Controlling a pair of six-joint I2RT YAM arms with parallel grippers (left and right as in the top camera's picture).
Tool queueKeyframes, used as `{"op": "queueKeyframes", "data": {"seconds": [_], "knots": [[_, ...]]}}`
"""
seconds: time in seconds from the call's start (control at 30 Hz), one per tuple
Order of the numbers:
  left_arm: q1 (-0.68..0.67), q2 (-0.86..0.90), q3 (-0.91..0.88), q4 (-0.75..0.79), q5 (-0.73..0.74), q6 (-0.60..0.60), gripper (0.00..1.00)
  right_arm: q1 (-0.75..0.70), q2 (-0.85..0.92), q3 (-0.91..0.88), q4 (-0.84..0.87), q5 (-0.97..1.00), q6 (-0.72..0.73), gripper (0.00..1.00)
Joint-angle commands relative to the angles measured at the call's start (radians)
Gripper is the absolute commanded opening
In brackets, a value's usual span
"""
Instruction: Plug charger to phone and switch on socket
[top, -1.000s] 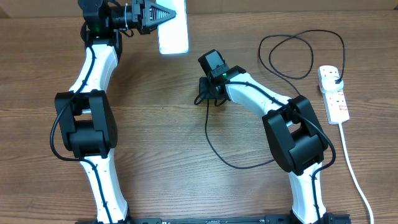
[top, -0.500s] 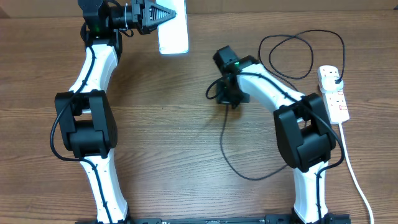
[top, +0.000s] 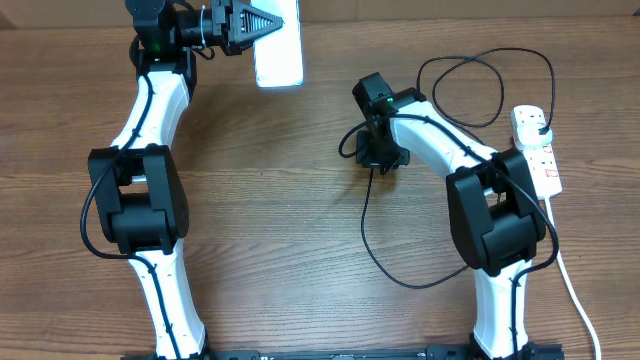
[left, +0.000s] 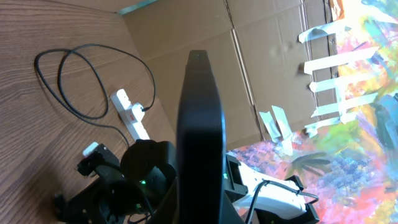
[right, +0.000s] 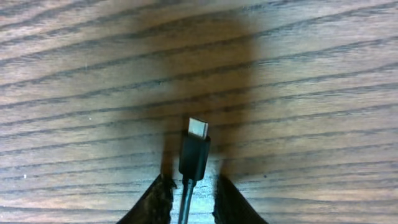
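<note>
My left gripper (top: 258, 24) is shut on the phone (top: 280, 60) and holds it at the table's far edge. In the left wrist view the phone (left: 199, 112) shows edge-on as a dark slab. My right gripper (top: 379, 157) points down at the table's middle, slightly open around the charger's black cable (top: 365, 225) just behind its connector tip (right: 198, 128), which sticks out past the fingers (right: 194, 198) above the wood. The cable loops round to its black plug (top: 541, 124), which sits in the white socket (top: 536, 152) at the right. The socket also shows in the left wrist view (left: 129, 114).
The socket's thick white cord (top: 570, 285) runs down the right side to the front edge. The black cable forms a loop (top: 480, 88) at the back right and a slack curve (top: 410, 283) in front of the right arm. Cardboard stands behind the table.
My right gripper has moved right, away from the phone, carrying the cable end with it. The slack curve has shifted right too. The left arm and phone have not moved.
</note>
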Motion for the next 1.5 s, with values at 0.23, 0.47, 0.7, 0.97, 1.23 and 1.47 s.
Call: {"op": "queueKeyframes", "data": {"seconds": [0.23,0.47,0.7,0.97,1.23,1.47], "knots": [[0.011,-0.027,0.017,0.036,-0.036,0.013,0.04,-0.053,-0.071,-0.039,0.045,-0.195,-0.048,0.04],[0.006,-0.027,0.017,0.098,-0.099,0.008,0.04,-0.227,-0.192,-0.039,0.051,-0.975,-0.385,0.04],[-0.076,-0.027,0.017,0.097,-0.211,-0.005,0.04,-0.217,-0.192,-0.040,0.014,-1.323,-0.571,0.04],[-0.113,-0.027,0.017,0.031,-0.116,0.100,0.04,-0.203,-0.192,-0.040,-0.006,-0.969,-0.480,0.04],[-0.041,-0.027,0.017,-0.186,-0.120,0.214,0.04,-0.042,-0.185,-0.040,0.054,-0.269,-0.203,0.54],[-0.039,-0.027,0.017,-0.328,-0.121,0.317,0.04,0.068,-0.099,-0.040,0.199,-0.022,-0.104,0.47]]}}
